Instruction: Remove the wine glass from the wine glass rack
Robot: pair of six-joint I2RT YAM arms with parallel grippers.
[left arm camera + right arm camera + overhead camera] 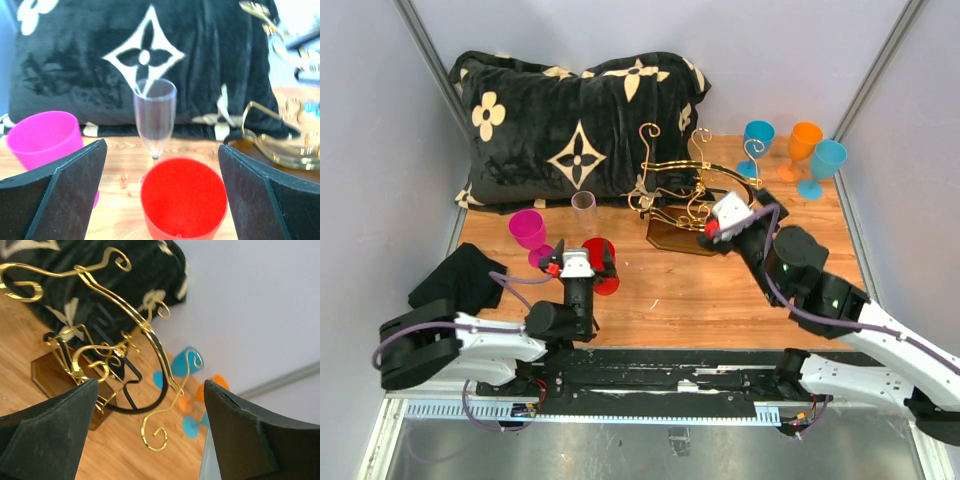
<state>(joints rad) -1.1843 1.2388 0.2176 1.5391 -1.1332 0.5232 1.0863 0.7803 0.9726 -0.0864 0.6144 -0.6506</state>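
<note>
Three glasses (pixel 805 140), seemingly, beyond rack (pixel 672 237)

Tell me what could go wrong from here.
The left gripper stands open around the red plastic wine glass; the clear tall flute and the magenta plastic glass stand close, so a careless move might tip one. The right gripper is open near the curled ends of the gold wire rack and might snag them.

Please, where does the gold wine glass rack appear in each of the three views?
Top external: the wine glass rack stands right of centre, in front of the black pillow.
Left wrist: wine glass rack at the right edge, blurred and cut off.
Right wrist: wine glass rack fills the middle.
Shared landmark: the black pillow, behind it in every view.
</note>
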